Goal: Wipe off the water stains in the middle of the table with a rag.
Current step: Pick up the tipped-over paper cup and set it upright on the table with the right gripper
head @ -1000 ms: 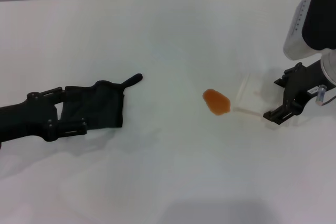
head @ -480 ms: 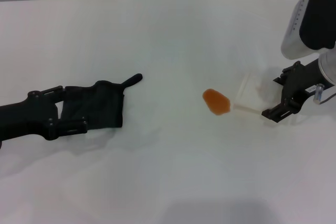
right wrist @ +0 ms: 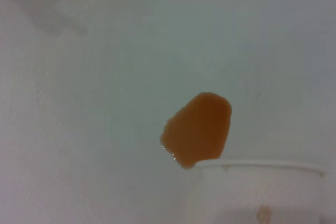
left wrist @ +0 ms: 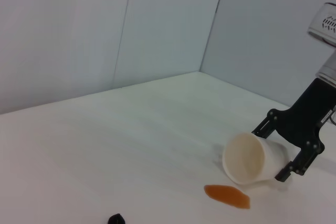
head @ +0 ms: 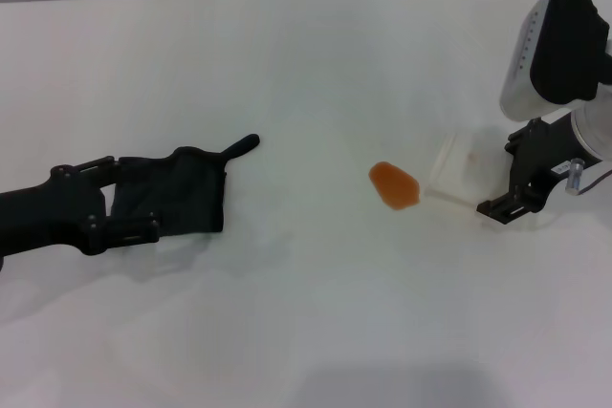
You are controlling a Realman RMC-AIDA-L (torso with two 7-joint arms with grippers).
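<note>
The small orange-amber translucent blot of liquid (head: 394, 185), the water stains to be wiped, lies right of centre in the head view on the plain white table (head: 316, 64), its long axis running from upper left to lower right. The wrinkled black cloth rag (head: 172, 194) sits well apart from it at mid-left, its thin tail pointing up and right, toward the stain. The left gripper (head: 120, 200) is held above the table at the rag's left edge, its fingers spread around that edge, one along the top and one along the bottom; I judge the wipe calls for a rightward drag. Just beside the stain, the right gripper (head: 497, 179) is closing around a translucent whitish plastic cup (head: 453, 171) tipped on its side.
</note>
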